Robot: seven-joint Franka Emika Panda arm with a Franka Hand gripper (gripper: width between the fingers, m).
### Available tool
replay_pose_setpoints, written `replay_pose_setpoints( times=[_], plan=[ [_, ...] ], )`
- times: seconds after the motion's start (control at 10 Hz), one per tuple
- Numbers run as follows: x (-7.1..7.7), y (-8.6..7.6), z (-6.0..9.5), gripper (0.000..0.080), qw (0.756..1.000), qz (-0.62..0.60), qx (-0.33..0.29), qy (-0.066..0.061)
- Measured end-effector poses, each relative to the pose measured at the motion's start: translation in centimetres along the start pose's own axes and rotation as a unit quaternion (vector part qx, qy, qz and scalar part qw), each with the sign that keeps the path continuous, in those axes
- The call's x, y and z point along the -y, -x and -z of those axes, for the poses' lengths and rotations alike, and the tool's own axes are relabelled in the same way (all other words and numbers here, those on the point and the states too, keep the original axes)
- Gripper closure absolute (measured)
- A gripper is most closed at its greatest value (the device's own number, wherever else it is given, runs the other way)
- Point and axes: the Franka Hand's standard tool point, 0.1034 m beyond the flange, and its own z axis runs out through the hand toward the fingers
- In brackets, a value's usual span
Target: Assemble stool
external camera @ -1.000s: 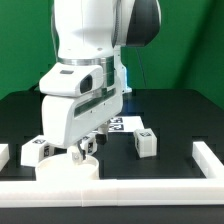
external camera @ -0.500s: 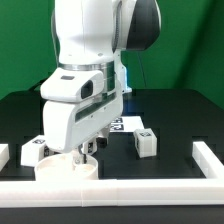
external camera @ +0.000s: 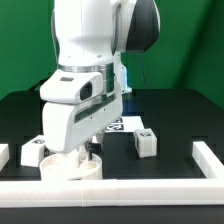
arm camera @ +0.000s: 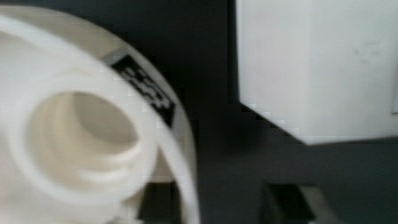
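The round white seat disc (external camera: 68, 168) lies near the table's front, toward the exterior view's left. My gripper (external camera: 88, 152) hangs low over its far rim, fingers apart. In the wrist view the seat (arm camera: 71, 130), with a round socket and a tag on its rim, fills one side. The gripper (arm camera: 228, 205) is open, one finger by the rim and the other over bare table. One tagged white leg (external camera: 145, 141) stands toward the exterior view's right, another (external camera: 35, 150) just beside the seat. A white block (arm camera: 320, 70) shows close in the wrist view.
White border rails run along the front (external camera: 130, 190) and at both sides, one toward the exterior view's right (external camera: 205, 155). The marker board (external camera: 122, 123) lies behind the arm on the black table.
The gripper has come down a little toward the seat disc's rim. The seat has shifted a little toward the exterior view's right; the legs have not moved.
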Motion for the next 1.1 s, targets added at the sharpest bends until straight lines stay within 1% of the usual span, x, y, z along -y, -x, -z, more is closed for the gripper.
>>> replay_pose_setpoints(
  times=[0.1, 0.2, 0.3, 0.8, 0.9, 1.0, 1.1],
  plan=[
    [0.0, 0.0, 0.0, 0.0699, 1.0, 0.0, 0.0, 0.0],
    [0.0, 0.0, 0.0, 0.0699, 1.0, 0.0, 0.0, 0.0],
    [0.0, 0.0, 0.0, 0.0771, 1.0, 0.0, 0.0, 0.0],
    [0.0, 0.0, 0.0, 0.0771, 1.0, 0.0, 0.0, 0.0],
    [0.1, -0.2, 0.0, 0.0771, 1.0, 0.003, 0.001, 0.0],
    [0.5, -1.5, -0.1, 0.0771, 1.0, 0.019, 0.001, 0.0],
    [0.8, -3.2, -0.1, 0.0771, 0.999, 0.032, -0.002, 0.001]
  ],
)
